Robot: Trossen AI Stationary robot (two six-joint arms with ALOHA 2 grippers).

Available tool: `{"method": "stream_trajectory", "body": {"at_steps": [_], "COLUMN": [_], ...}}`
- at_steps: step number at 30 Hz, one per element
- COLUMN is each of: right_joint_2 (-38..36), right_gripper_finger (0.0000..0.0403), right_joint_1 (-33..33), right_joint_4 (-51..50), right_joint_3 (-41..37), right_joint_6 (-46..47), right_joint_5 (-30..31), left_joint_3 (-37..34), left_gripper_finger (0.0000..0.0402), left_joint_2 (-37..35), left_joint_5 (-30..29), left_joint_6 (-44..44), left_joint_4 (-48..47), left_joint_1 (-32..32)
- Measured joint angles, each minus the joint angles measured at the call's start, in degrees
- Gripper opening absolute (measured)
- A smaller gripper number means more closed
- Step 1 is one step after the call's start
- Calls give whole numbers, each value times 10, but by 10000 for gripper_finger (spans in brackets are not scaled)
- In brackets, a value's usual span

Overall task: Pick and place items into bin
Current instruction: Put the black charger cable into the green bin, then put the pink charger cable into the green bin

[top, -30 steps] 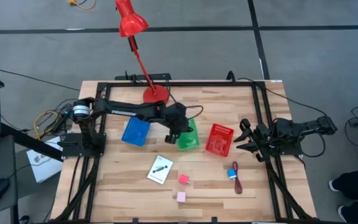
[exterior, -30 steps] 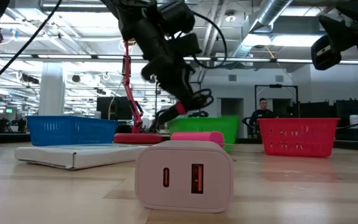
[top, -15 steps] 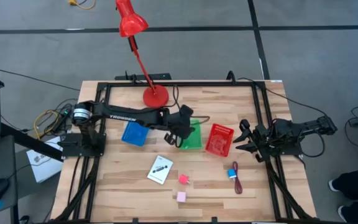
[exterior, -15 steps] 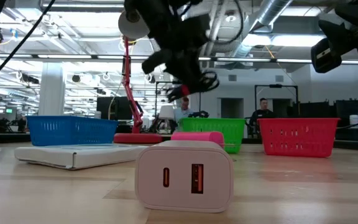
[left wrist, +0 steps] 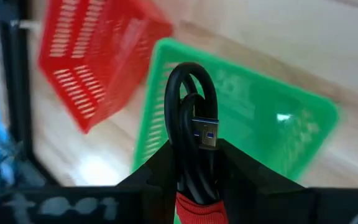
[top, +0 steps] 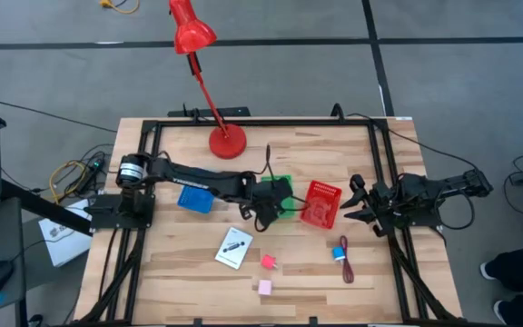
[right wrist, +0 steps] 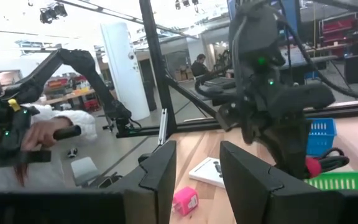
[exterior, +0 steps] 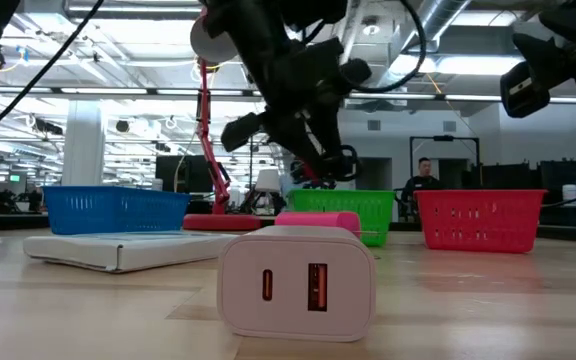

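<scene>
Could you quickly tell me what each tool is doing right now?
Left tool: shut on a black cable, over the green bin.
Right tool: open, empty, waiting at the table's right edge.

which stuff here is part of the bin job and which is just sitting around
Job: black cable gripped by the left gripper, green bin, red bin, blue bin, white card, two pink cubes, dark red cable.
Just there: red lamp, idle right gripper.

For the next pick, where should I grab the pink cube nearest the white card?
Probably from straight above, closing across two opposite flat sides of the pink cube. It sits flat on the table and apart from the white card, which leaves room on every side.
</scene>
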Motion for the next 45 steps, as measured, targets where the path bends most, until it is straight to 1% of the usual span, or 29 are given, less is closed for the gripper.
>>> {"method": "stream_trajectory", "body": {"at_steps": [2,3,4,6,10,13,16,20,23,26,31,34,36,39,42,45], "right_joint_2": [0,0,0,0,0,0,0,0,0,0,0,0,3,19,48,92], "right_gripper_finger": [119,119,119,119,119,119,119,119,119,119,121,134,146,167,184,193], "right_joint_1": [0,0,0,0,0,0,0,0,0,0,0,0,0,0,0,0], "right_joint_4": [-5,-4,-4,-4,-6,-8,-7,-7,-7,-7,29,25,28,24,26,14], "right_joint_3": [0,0,0,0,0,0,0,0,0,0,1,14,25,44,80,133], "right_joint_6": [0,0,0,0,0,0,0,0,0,0,0,0,0,-15,-29,-30], "right_joint_5": [0,0,0,0,-1,-1,-1,-2,-2,-1,10,24,42,47,47,53], "left_joint_3": [3,1,-1,-1,0,-1,1,0,0,0,0,0,0,0,0,0], "left_gripper_finger": [73,74,75,81,96,106,115,131,145,159,169,167,164,163,162,162], "left_joint_2": [12,17,24,36,52,60,61,62,62,62,58,35,9,-42,-102,-161], "left_joint_5": [26,28,22,-5,-54,-73,-75,-95,-114,-146,-179,-172,-160,-145,-143,-141], "left_joint_6": [2,1,1,1,5,0,-11,-21,-21,-21,-37,-73,-112,-171,-236,-302], "left_joint_4": [3,-1,-11,8,17,9,20,14,15,16,2,-4,-2,-5,-4,-8], "left_joint_1": [1,0,-2,-6,-8,-7,-7,-8,-8,-10,-19,-26,-28,-27,-22,-16]}}
